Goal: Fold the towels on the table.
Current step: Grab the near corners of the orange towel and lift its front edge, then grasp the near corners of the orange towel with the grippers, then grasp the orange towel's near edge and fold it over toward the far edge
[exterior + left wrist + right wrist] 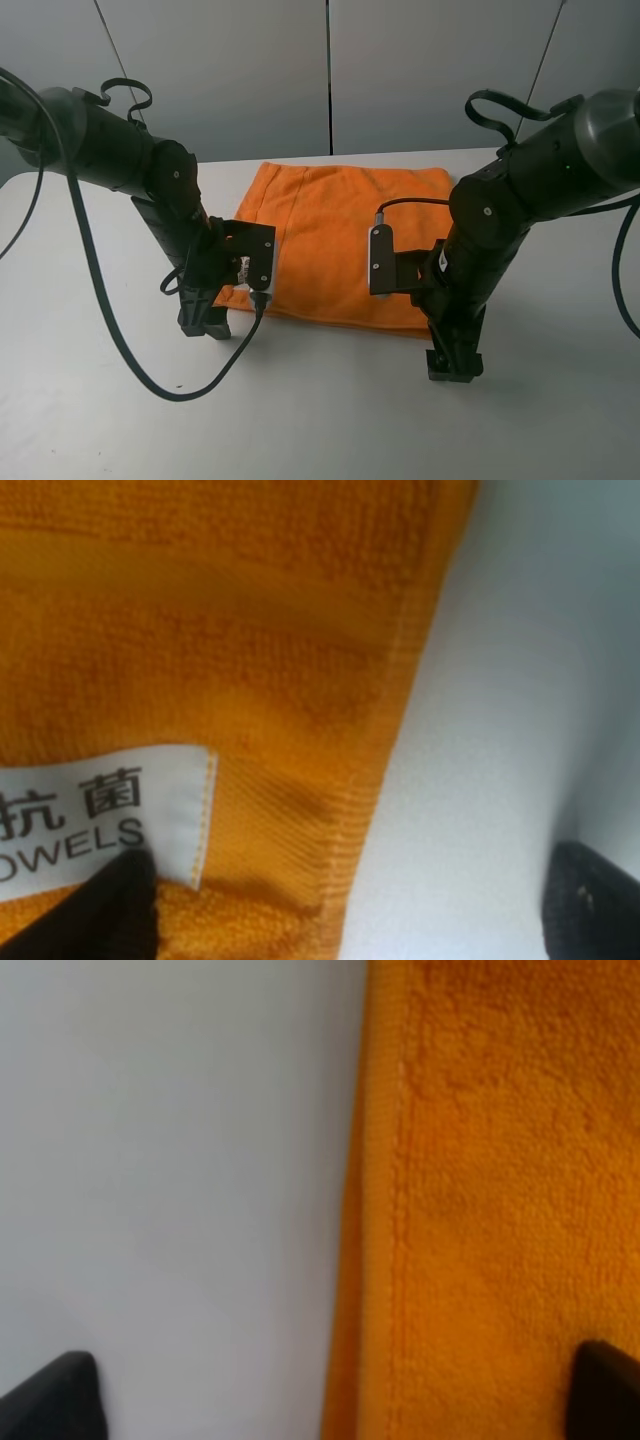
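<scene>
**Both grippers spread wide at the near corners of the orange towel**

Seen from the high camera, the orange towel (340,235) lies flat on the white table (90,420), a little toward 12 o'clock from the middle of the tabletop; its far edge runs close to the table's far rim, and bare white surface surrounds it on every side.

The left gripper (204,318) points down at the towel's 7 o'clock corner; the right gripper (454,362) points down at the 5 o'clock corner, just off the near edge; the two stand well apart, with the towel's near edge running between them.

The left wrist camera shows the left gripper (345,920) with its fingers spread wide and nothing between them but cloth and table; one dark fingertip (100,920) sits over the towel, overlapping the corner of a white label (95,815) with dark print, while the other fingertip is over bare table beyond the stitched hem (395,740); the towel's edge passes between the two.

The right wrist camera shows the right gripper (330,1400) likewise spread wide and pinching nothing; one fingertip (50,1400) is over white table, the other over orange cloth, the hemmed edge running between them.

Whether any fingertip touches the surface below it, I cannot tell.
</scene>
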Motion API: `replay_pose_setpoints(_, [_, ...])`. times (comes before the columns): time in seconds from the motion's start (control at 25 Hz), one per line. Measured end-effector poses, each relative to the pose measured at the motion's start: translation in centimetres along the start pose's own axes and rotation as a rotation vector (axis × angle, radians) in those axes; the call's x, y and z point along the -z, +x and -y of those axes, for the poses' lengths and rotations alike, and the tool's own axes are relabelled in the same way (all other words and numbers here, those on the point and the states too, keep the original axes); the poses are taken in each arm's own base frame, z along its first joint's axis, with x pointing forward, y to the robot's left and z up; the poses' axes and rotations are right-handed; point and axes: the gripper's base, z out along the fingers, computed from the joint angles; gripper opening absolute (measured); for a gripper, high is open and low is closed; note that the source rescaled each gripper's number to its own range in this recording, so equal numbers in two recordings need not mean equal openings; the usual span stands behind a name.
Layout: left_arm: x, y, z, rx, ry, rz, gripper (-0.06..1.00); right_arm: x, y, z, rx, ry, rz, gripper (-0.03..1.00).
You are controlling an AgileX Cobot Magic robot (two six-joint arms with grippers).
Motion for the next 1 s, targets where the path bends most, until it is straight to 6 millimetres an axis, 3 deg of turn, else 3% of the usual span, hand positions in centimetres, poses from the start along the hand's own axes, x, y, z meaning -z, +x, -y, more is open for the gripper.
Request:
replay_pose_setpoints(0.2, [-0.03,-0.01,-0.02,0.002,0.0,0.0,0.95,0.0,0.0,0.0,0.0,0.0,0.0,1.0])
replay_pose_setpoints(0.28, [-0.03,-0.06,-0.13,0.002,-0.002,0.0,0.82,0.0,-0.02,0.01,-0.001,0.001,0.002,1.0])
replay_pose_setpoints(0.36, [-0.07,-0.09,-0.2,0.001,-0.007,0.001,0.58,0.0,-0.04,0.01,-0.004,0.001,0.004,0.92])
replay_pose_setpoints(0.44, [-0.04,-0.13,-0.37,-0.007,-0.022,0.003,0.35,0.0,-0.16,0.13,-0.006,0.014,0.017,0.72])
replay_pose_setpoints(0.6, [0.0,-0.15,-0.48,-0.012,-0.03,0.003,0.0,-0.15,-0.4,0.32,0.015,0.039,0.036,0.06])
replay_pose_setpoints(0.68, [0.0,-0.14,-0.46,-0.012,-0.028,0.002,0.0,-0.15,-0.4,0.37,0.026,0.045,0.037,0.01])
replay_pose_setpoints(1.0, [0.0,-0.12,-0.42,0.019,-0.023,0.0,0.0,-0.15,-0.39,0.39,0.036,0.047,0.034,0.01])
